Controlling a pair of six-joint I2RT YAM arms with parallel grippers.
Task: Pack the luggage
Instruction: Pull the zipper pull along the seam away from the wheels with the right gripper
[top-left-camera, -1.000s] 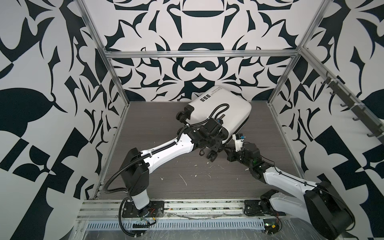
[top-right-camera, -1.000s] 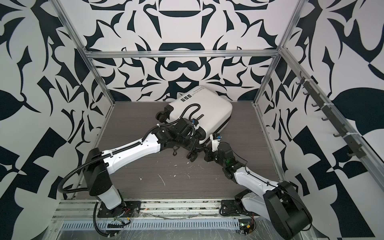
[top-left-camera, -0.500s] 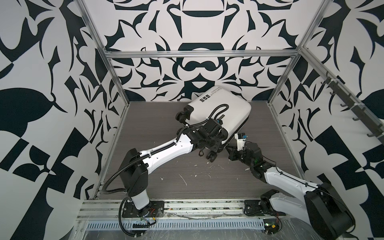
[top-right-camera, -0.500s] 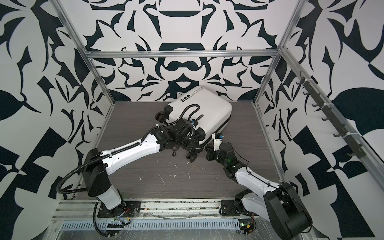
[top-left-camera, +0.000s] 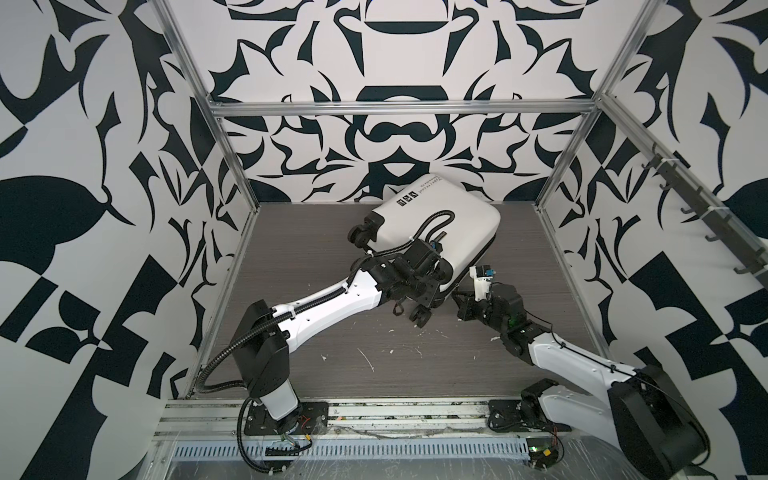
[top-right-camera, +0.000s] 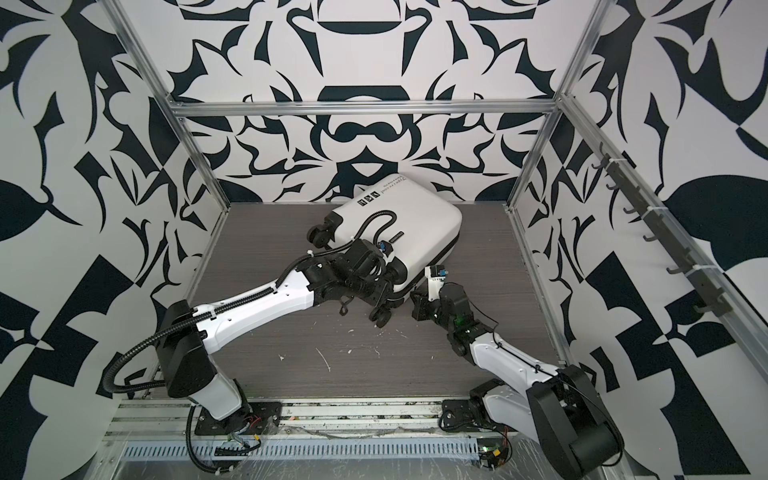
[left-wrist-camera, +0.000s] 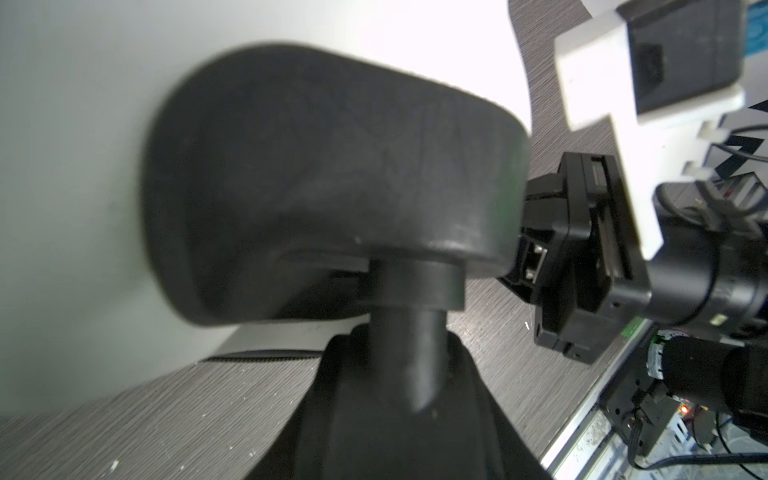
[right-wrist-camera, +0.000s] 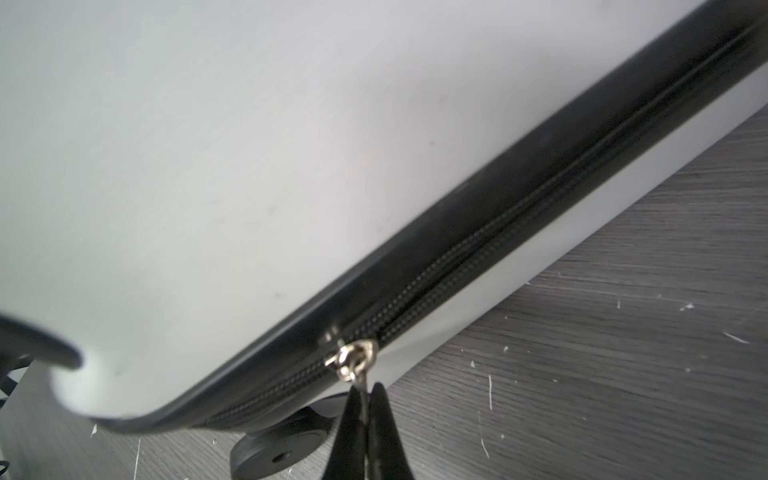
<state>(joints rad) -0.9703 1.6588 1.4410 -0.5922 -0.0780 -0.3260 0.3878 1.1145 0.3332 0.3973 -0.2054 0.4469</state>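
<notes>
Still, the zipper tab (right-wrist-camera: 360, 379) on the suitcase (top-left-camera: 440, 224) is being pinched and drawn along the edge by the right claw (right-wrist-camera: 365, 390), so zipping is under way; the left claw's (top-left-camera: 428, 303) grip cannot be told.

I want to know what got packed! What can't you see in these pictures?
Inside the suitcase: both top views, its shell hides it.
Left gripper jaws: top views, its own wrist covers them; left wrist view is filled by a blurry wheel mount.
Suitcase print: a top view, too small to read.
Zipper ends: right wrist view, cut off by edges.
</notes>
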